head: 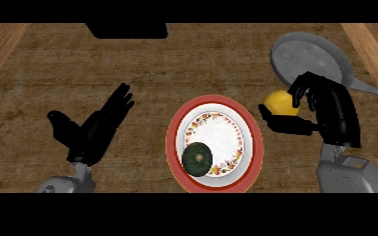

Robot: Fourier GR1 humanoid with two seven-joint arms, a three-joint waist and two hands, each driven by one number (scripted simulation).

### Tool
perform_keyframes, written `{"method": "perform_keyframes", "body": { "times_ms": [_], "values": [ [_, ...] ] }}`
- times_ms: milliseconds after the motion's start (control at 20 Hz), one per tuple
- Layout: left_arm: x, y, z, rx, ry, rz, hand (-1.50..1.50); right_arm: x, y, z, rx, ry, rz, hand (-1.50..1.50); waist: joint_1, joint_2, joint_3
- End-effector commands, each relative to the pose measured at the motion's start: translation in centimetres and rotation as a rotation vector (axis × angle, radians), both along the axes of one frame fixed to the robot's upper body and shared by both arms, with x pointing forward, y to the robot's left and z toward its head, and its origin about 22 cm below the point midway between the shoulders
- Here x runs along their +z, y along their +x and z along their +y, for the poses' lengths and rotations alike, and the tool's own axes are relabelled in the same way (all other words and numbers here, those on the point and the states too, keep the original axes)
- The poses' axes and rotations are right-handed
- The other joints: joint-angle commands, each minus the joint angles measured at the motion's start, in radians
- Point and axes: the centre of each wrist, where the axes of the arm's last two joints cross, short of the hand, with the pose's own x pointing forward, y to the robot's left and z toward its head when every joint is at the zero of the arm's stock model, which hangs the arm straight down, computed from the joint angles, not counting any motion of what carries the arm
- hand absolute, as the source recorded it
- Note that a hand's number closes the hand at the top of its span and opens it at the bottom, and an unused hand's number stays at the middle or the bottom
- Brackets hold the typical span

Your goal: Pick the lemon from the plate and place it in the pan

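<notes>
Head view showed the right hand (319, 111) with its fingers and thumb curled round the lemon (279, 103), which was off the plate (178, 130) and held between the plate's right rim and the near edge of the pan (310, 60). The lemon was thus in transit. Judged from this position, the pick was complete and the carry was in hand; placement had not yet been made.

The next move appeared to call for travel up and to the right until the lemon sat over the pan's grey bowl, then an opening of the fingers. The pan's rim lay just beside the fingertips, so clearance over it would need attention.

The right forearm entered from the lower right edge and ran upward, with the hand turned inward toward the plate. The left hand (96, 127) rested at the left of the view, fingers straight and spread, holding nothing.

A dark green round item (197, 159) remained on the plate's lower part, apart from both hands.
</notes>
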Motion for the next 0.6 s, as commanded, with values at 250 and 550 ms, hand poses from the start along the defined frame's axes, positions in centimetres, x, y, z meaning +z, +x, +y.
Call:
{"method": "perform_keyframes", "body": {
  "times_ms": [250, 550],
  "values": [
    [-0.9, -0.7, -0.2, -0.011, -0.002, 0.004, 0.00, -3.9, 8.1, -3.1, -0.099, -0.104, -0.076, 1.50, 0.019, 0.005, 0.000],
    [-0.7, -0.5, -0.3, -0.009, 0.000, -0.011, 0.00, -5.4, 10.5, -8.1, -0.289, -0.112, -0.191, 1.50, 0.031, 0.010, 0.001]
  ]
}}
